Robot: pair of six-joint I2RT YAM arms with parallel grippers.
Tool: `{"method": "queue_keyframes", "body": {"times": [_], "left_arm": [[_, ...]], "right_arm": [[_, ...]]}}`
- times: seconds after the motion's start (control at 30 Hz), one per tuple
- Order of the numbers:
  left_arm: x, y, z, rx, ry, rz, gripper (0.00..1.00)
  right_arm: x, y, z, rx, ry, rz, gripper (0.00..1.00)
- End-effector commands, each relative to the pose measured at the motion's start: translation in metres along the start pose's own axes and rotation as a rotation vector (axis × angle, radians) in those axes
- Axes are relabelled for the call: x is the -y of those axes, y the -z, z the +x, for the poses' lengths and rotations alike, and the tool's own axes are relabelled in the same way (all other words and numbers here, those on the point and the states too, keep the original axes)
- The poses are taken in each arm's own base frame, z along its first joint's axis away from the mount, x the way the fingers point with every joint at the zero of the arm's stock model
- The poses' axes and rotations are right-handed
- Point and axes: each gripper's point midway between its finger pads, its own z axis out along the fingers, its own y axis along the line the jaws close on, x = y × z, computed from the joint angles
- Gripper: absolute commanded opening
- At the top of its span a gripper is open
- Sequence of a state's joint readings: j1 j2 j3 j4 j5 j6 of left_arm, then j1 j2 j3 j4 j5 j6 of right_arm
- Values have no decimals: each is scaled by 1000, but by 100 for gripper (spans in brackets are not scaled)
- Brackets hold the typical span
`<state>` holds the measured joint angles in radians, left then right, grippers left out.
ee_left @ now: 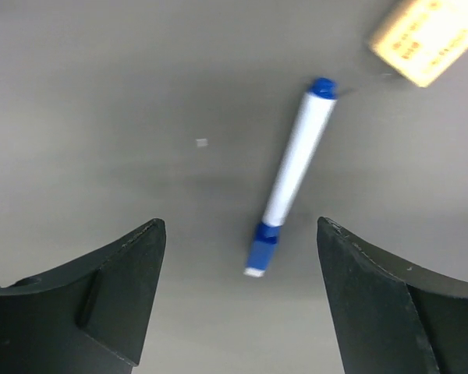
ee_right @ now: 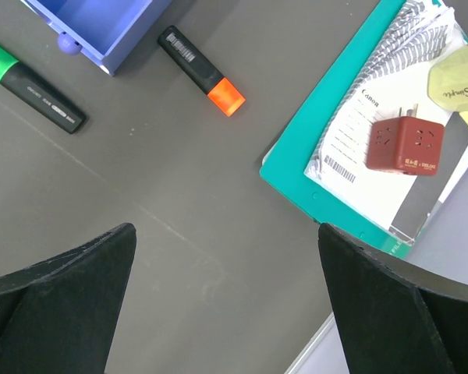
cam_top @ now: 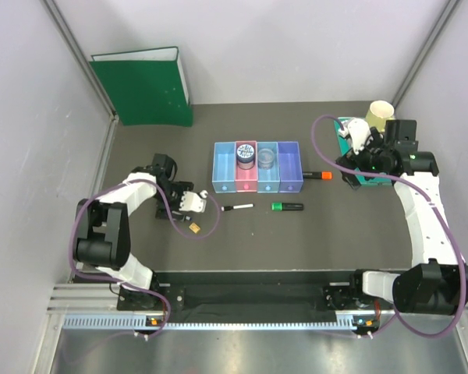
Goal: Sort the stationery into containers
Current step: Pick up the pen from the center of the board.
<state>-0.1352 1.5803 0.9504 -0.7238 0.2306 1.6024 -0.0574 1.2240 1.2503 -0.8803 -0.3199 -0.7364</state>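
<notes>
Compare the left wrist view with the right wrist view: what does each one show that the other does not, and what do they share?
Only the left wrist view: a blue-capped white pen and a tan square. Only the right wrist view: a green-capped highlighter, an orange-capped highlighter, a corner of the purple bin, and a teal tray bearing a red adapter. Both: the dark table and open black jaws holding nothing.

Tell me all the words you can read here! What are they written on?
"Canon": on the white booklet lying on the teal tray.
Too small or blurred to read: the print on the tan eraser, the orange-capped highlighter, the green-capped highlighter and the red plug block.
</notes>
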Motion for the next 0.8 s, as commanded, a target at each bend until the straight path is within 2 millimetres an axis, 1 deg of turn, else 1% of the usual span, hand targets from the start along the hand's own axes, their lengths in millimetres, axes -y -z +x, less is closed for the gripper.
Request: {"method": "queue_keyframes", "body": {"times": [0.0, 0.13, 0.2, 0.23, 0.37, 0.4, 0.47, 0.5, 0.53, 0.6, 0.67, 0.7, 0.77], "left_arm": [[15, -11, 8, -8, -26, 55, 82], [21, -17, 16, -25, -29, 84, 77], [26, -21, 19, -31, -38, 102, 70], [27, -22, 21, -39, -42, 111, 65], [31, -28, 21, -33, -41, 133, 38], [31, -28, 21, -33, -40, 131, 24], [31, -29, 20, -25, -29, 135, 13], [31, -29, 19, -21, -26, 136, 4], [31, -27, 18, -16, -24, 135, 0], [30, -23, 11, 13, -6, 134, 0], [26, -13, 2, 45, 27, 115, 0], [21, -5, -11, 106, 50, 110, 0], [13, 14, -29, 179, 114, 83, 0]], "right_arm": [[-1, 9, -8, 46, -22, 4, 100], [-2, 12, -8, 48, -25, 8, 100], [-2, 13, -8, 52, -25, 9, 100], [-2, 13, -9, 53, -24, 12, 100], [-2, 14, -10, 59, -35, 18, 100], [-2, 14, -10, 60, -38, 18, 100], [-1, 15, -11, 66, -40, 23, 100], [-1, 15, -11, 68, -39, 25, 100], [-1, 15, -11, 67, -40, 26, 100], [-2, 15, -10, 66, -40, 27, 100], [-1, 15, -10, 66, -41, 31, 100], [-2, 15, -9, 64, -41, 32, 100], [-2, 14, -8, 63, -45, 28, 100]]}}
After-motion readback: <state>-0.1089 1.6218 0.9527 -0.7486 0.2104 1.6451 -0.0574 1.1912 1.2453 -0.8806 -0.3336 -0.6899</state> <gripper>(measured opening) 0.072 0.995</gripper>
